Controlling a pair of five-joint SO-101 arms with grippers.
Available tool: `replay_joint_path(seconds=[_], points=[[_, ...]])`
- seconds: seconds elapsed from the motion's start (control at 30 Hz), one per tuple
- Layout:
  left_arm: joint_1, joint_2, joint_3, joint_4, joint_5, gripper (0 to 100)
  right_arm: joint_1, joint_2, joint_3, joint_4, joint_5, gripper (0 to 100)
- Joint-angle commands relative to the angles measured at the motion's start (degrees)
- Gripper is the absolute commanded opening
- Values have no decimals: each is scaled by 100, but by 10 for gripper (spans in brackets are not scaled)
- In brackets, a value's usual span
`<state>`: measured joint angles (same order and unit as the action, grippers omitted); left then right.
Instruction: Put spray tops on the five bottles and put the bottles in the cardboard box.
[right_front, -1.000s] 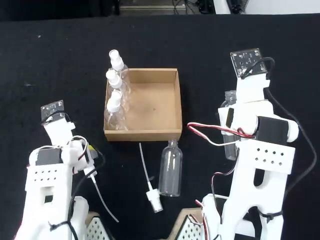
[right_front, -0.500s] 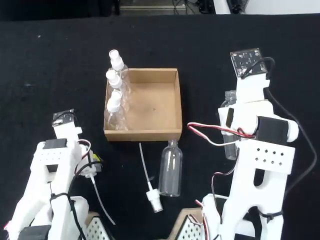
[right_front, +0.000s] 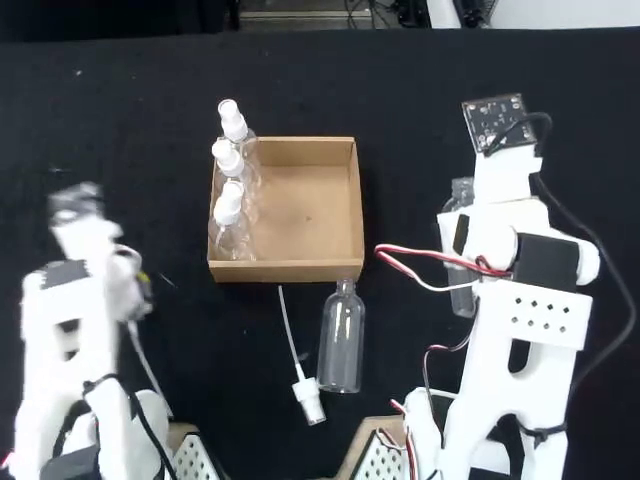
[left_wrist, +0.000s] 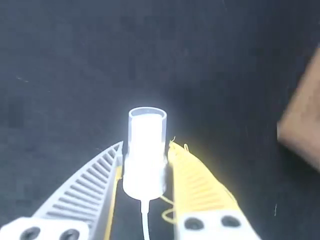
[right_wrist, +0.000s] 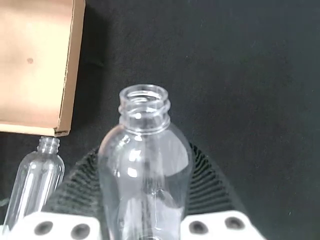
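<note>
Along the left wall of the box (right_front: 300, 268) stand three capped bottles (right_front: 230, 215), so three of the five look finished and packed. Two are left to do.

At the left of the table (right_front: 100, 100), near the front edge, the left gripper (left_wrist: 145, 150) is closed snugly on a spray top (left_wrist: 146, 122), one finger on each side of its collar and the thin tube hanging below. To the right of the box, the right gripper (right_wrist: 146, 150) is clamped round the body of an open bottle (right_wrist: 145, 112), whose bare neck points away from the wrist.

A second bottle (right_front: 341, 335), also uncapped, lies on the table just near of the box, and a loose top (right_front: 308, 395) lies beside it on its left.

By my reading, the held top has to meet the held bottle next. The two arms are well apart. That bottle must then be boxed, and the lying pair assembled and boxed.
</note>
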<state>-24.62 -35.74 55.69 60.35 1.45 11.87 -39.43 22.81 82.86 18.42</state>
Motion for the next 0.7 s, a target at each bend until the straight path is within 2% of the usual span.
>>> replay_joint_path(seconds=[0.0, 0.1, 0.33, 0.5, 0.67], points=[[-1332, 62, -1596, -123, -70, 30, -105, -31, -514, 79, -44, 14], [-1868, 70, -2053, -229, -62, 30, -360, -31, -822, 404, -44, 12], [-2413, 9, -2009, -1653, -62, 30, -1503, -664, -857, 448, -747, 11], [-2352, 0, -2079, -1952, -70, 30, -2189, -1552, -22, -141, -765, 11], [-2185, -9, -2580, -1943, -53, 30, -2646, -2202, 1253, -1266, -967, 11]])
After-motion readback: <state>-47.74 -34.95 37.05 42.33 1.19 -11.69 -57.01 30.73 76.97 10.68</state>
